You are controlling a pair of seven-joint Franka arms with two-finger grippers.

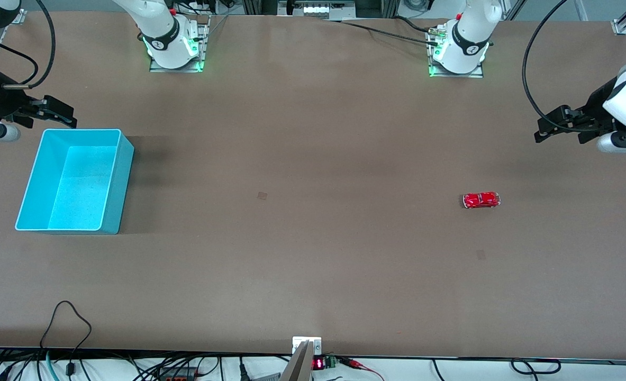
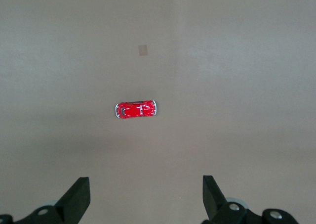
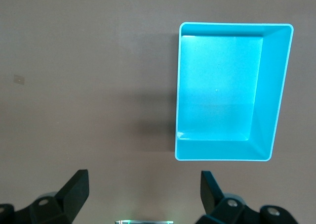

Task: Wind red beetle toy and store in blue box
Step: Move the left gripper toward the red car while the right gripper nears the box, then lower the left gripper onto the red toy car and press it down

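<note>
The red beetle toy (image 1: 481, 200) (image 2: 136, 109) stands on its wheels on the brown table, toward the left arm's end. My left gripper (image 1: 559, 135) (image 2: 146, 180) hangs open above the table near that end, apart from the toy, nothing between its fingers. The blue box (image 1: 125, 182) (image 3: 270, 95) sits toward the right arm's end with nothing in it. My right gripper (image 1: 69, 115) (image 3: 143, 173) hovers open and empty above the table, beside the box's wall that faces the robots' bases.
Small tape patches mark the tabletop (image 1: 262, 196) (image 1: 481, 254). A black cable (image 1: 69, 317) loops onto the table's edge nearest the front camera. The two arm bases (image 1: 175, 50) (image 1: 458, 53) stand along the farthest edge.
</note>
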